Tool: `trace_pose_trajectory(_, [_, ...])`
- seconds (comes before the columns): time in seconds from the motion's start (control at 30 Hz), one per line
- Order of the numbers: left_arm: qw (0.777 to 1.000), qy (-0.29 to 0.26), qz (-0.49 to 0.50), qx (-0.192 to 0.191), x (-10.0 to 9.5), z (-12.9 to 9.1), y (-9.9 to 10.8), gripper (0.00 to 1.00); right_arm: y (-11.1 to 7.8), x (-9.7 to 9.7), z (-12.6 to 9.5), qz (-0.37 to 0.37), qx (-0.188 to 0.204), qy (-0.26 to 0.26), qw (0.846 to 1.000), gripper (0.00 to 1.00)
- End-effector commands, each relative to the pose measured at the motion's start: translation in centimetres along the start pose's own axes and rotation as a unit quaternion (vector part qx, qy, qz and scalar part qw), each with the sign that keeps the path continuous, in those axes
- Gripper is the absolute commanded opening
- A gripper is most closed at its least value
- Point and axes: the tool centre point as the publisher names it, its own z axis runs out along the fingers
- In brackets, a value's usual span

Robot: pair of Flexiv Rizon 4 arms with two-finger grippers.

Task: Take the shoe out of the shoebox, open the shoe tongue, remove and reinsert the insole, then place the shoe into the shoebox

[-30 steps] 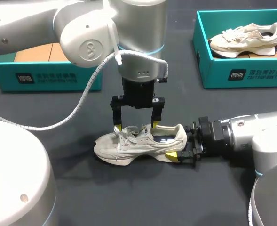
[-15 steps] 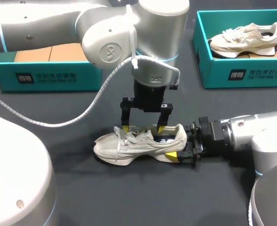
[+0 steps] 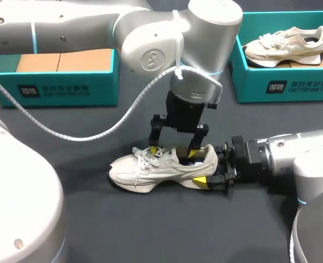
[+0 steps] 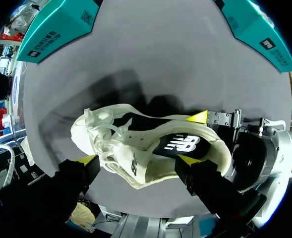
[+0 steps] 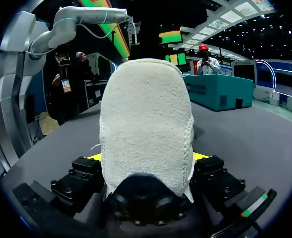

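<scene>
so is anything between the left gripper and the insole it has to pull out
Nothing visible. The insole lies bare in the opening of the shoe, just below the open left gripper. The laces sit toward the toe, clear of it. The right gripper clamps only the heel from behind.

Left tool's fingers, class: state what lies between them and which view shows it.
The shoe: its midfoot lies inside the open left tool, one tip beside the laces, the other at the opening. The left wrist view shows it.
</scene>
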Motion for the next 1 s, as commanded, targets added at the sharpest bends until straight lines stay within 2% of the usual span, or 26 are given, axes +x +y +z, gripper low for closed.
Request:
trace_pose_trajectory(0.03, [1.000,-0.028,-0.001,-0.005,0.8,0.2,-0.2,0.99,-0.1,0.1,0.2,0.001,0.003,0.000,1.000,0.00])
trace_pose_trajectory(0.2, [0.999,-0.046,0.000,-0.015,0.6,0.8,-0.3,0.94,-0.1,0.1,0.2,0.001,0.003,0.000,1.000,0.00])
trace_pose_trajectory(0.37, [0.998,-0.061,0.003,-0.016,0.2,1.1,-0.1,0.78,-0.1,0.1,0.2,0.001,0.003,0.000,1.000,0.00])
trace_pose_trajectory(0.53, [0.997,-0.075,0.004,-0.013,-0.1,1.2,0.0,0.69,-0.1,0.1,0.2,0.001,0.003,0.000,1.000,0.00])
trace_pose_trajectory(0.63, [0.996,-0.084,0.003,-0.012,-0.2,1.3,-0.1,0.56,-0.1,0.1,0.2,0.001,0.003,0.000,1.000,0.00])
trace_pose_trajectory(0.73, [0.996,-0.090,0.003,-0.011,-0.5,1.5,-0.1,0.50,-0.1,0.1,0.2,0.001,0.003,0.000,1.000,0.00])
trace_pose_trajectory(0.9, [0.995,-0.103,0.005,-0.009,-0.9,1.5,0.2,0.47,-0.1,0.1,0.2,0.001,0.003,0.000,1.000,0.00])
trace_pose_trajectory(1.0, [0.995,-0.104,0.004,-0.007,-1.2,1.5,0.2,0.42,-0.1,0.1,0.2,0.001,0.003,0.000,1.000,0.00])
